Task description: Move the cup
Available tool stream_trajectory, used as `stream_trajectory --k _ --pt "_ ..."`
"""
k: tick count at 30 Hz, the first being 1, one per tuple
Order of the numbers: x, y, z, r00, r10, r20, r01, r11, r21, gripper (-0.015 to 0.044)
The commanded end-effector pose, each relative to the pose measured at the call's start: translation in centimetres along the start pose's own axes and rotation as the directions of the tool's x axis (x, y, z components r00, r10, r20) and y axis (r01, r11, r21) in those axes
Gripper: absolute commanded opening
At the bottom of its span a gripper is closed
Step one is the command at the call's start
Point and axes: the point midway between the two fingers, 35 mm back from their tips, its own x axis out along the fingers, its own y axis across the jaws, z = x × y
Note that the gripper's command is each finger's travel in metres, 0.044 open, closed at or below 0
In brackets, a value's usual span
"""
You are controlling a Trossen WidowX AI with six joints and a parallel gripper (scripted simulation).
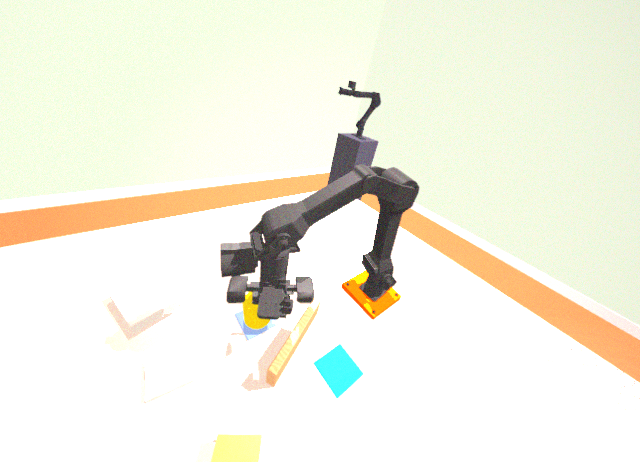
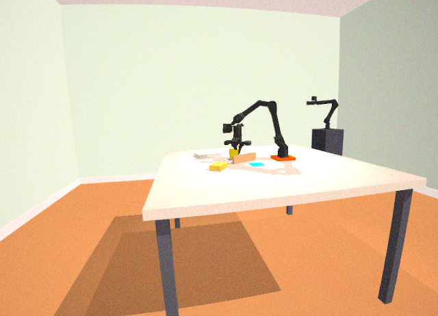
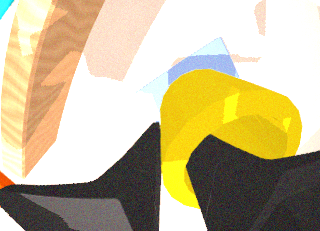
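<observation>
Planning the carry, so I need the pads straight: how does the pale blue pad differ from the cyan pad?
The pale blue pad is mostly hidden under the cup, whose wall the gripper has pinched; the cyan pad has nothing on it. The pale blue pad is washed-out, the cyan pad vivid. They lie on opposite sides of the wooden bar. Both are flat squares.
</observation>
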Motion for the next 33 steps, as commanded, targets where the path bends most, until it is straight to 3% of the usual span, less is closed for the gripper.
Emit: stream_trajectory --k 1,3,33 --pt "0.0 0.0 0.0 1.0 -0.001 0.0 0.001 1.0 0.0 0.002" --pt "0.0 0.0 0.0 1.0 -0.001 0.0 0.001 1.0 0.0 0.0" --pt "-7.8 -0.2 -0.2 1.0 0.002 0.005 -0.002 1.0 -0.001 0.0"
